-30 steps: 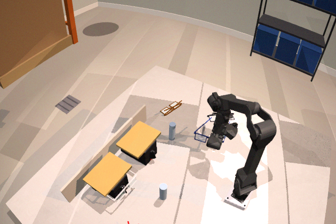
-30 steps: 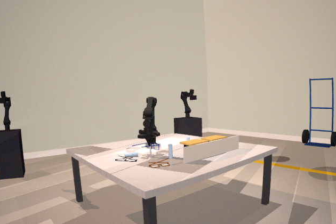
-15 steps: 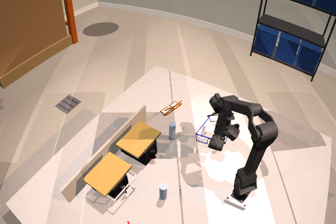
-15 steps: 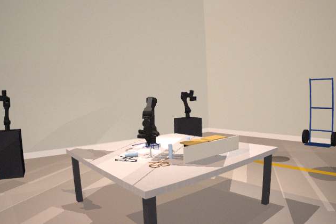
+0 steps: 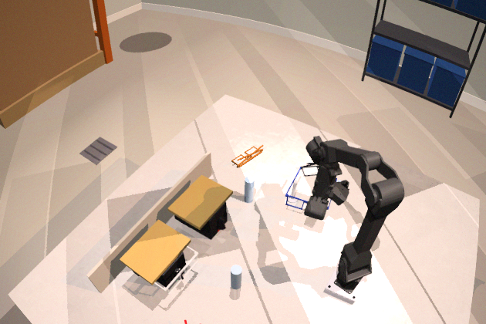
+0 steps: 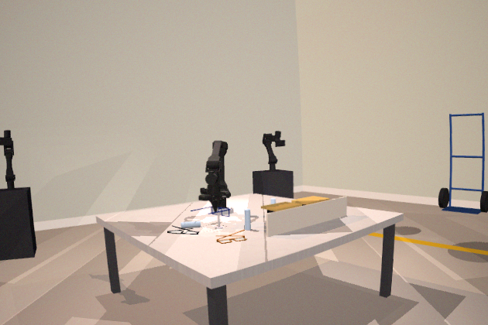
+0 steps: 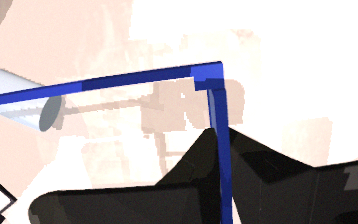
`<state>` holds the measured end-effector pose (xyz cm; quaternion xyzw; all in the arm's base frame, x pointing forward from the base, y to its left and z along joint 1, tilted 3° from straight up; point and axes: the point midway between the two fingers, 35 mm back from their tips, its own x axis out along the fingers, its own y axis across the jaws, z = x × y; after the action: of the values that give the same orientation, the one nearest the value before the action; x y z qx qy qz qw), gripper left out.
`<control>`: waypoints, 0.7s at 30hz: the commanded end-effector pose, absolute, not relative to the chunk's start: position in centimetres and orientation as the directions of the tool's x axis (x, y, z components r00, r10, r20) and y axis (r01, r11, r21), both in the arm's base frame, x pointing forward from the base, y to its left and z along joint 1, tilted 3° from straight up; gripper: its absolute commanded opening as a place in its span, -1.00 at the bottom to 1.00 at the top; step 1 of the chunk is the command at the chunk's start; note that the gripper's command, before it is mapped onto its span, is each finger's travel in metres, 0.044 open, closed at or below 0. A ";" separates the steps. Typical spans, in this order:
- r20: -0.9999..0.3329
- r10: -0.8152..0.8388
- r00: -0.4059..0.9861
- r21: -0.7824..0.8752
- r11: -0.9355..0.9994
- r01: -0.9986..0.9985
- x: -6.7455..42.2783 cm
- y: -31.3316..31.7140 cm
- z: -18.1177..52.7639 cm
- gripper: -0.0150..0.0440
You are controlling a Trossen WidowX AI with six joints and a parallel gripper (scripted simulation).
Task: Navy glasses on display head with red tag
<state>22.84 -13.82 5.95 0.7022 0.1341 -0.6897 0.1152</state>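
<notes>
Pincer (image 5: pixel 316 201) clamped narrow on the navy glasses (image 5: pixel 298 185), which hang clear above the bench (image 5: pixel 427 239), frame stretching away from the jaws. Red-tag head, probably under the near tan block (image 5: pixel 155 251), sits well apart across the bench.

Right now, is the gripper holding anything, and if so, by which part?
Yes. The gripper is shut on the navy glasses, pinching a thin frame arm just below its corner hinge, and they appear lifted off the table.

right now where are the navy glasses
In the gripper, held above the table in the top view, right of the upright pale cylinder and below the orange glasses.
</notes>
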 end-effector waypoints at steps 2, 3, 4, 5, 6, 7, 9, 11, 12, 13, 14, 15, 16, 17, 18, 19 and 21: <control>-1.000 0.027 0.005 -0.024 -0.938 0.347 22.4 -13.9 5.8 -0.49; -1.000 0.027 0.005 -0.024 -0.938 0.347 22.4 -13.9 5.8 -0.49; -1.000 0.027 0.005 -0.024 -0.938 0.347 22.4 -13.9 5.8 -0.49; -1.000 0.027 0.005 -0.024 -0.938 0.347 22.3 -13.9 5.8 -0.49; -1.000 0.027 0.005 -0.024 -0.938 0.347 22.3 -13.9 5.8 -0.49; -1.000 0.027 0.005 -0.024 -0.938 0.347 22.3 -13.9 5.8 -0.49; -1.000 0.027 0.005 -0.024 -0.938 0.347 22.2 -13.9 5.8 -0.49; -1.000 0.027 0.005 -0.024 -0.938 0.347 22.2 -13.9 5.8 -0.49; -1.000 0.027 0.005 -0.024 -0.938 0.347 22.3 -13.9 5.8 -0.49; -1.000 0.027 0.005 -0.024 -0.938 0.347 22.3 -13.9 5.8 -0.49; -1.000 0.027 0.005 -0.024 -0.938 0.347 22.3 -13.9 5.8 -0.49; -1.000 0.027 0.005 -0.024 -0.938 0.347 22.4 -13.9 5.8 -0.49; -1.000 0.027 0.005 -0.024 -0.938 0.347 22.4 -13.9 5.8 -0.49; -1.000 0.027 0.005 -0.024 -0.938 0.347 22.5 -13.9 5.8 -0.49; -1.000 0.027 0.005 -0.024 -0.938 0.347 22.5 -13.8 5.8 -0.49; -1.000 0.027 0.005 -0.024 -0.938 0.347 22.5 -13.8 5.8 -0.49; -1.000 0.027 0.005 -0.024 -0.938 0.347 22.5 -13.8 5.8 -0.49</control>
<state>22.47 -13.76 5.78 0.7001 0.1368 -0.6914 0.1147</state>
